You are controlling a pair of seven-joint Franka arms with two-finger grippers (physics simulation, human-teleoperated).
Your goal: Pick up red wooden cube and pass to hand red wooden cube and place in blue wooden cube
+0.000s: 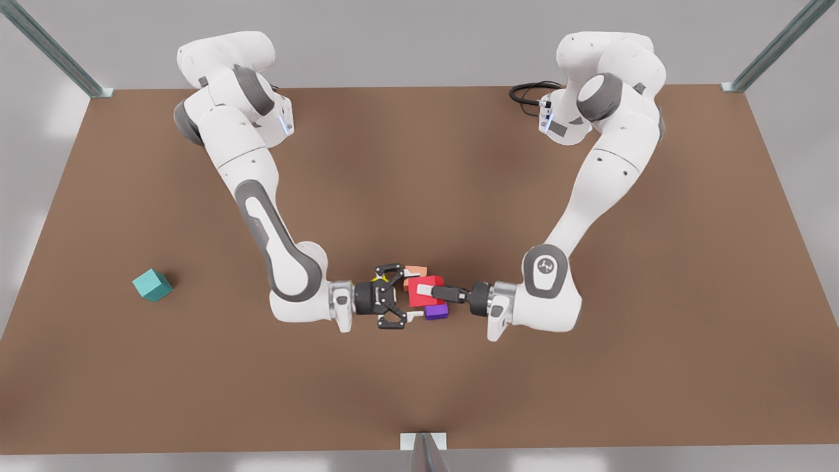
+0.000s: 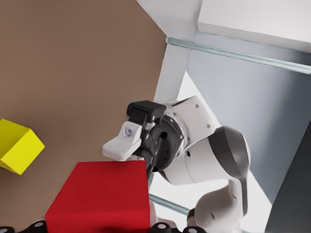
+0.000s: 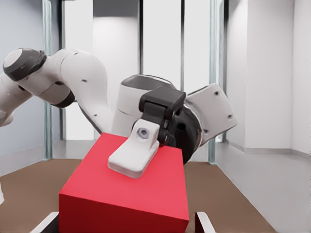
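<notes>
The red wooden cube point(image 1: 419, 300) point(image 2: 102, 194) point(image 3: 146, 194) hangs above the table's middle. My left gripper point(image 1: 426, 288), the slim straight-fingered one on the front view's right arm, is shut on it from above and below; its upper finger point(image 3: 133, 155) lies on the cube's top face. The hand, my right gripper point(image 1: 413, 298) with linkage fingers on the front view's left arm, stands open with one white tip point(image 2: 121, 144) on either side of the cube's free end. The blue wooden cube point(image 1: 152, 285) sits alone far off at the front view's left.
On the brown table point(image 1: 419, 164), below and just behind the grippers, lie a yellow cube point(image 1: 378, 278) point(image 2: 17, 145), a salmon-orange cube point(image 1: 417, 270) and a purple cube point(image 1: 436, 311). A metal post point(image 1: 423, 452) stands at the front edge's middle.
</notes>
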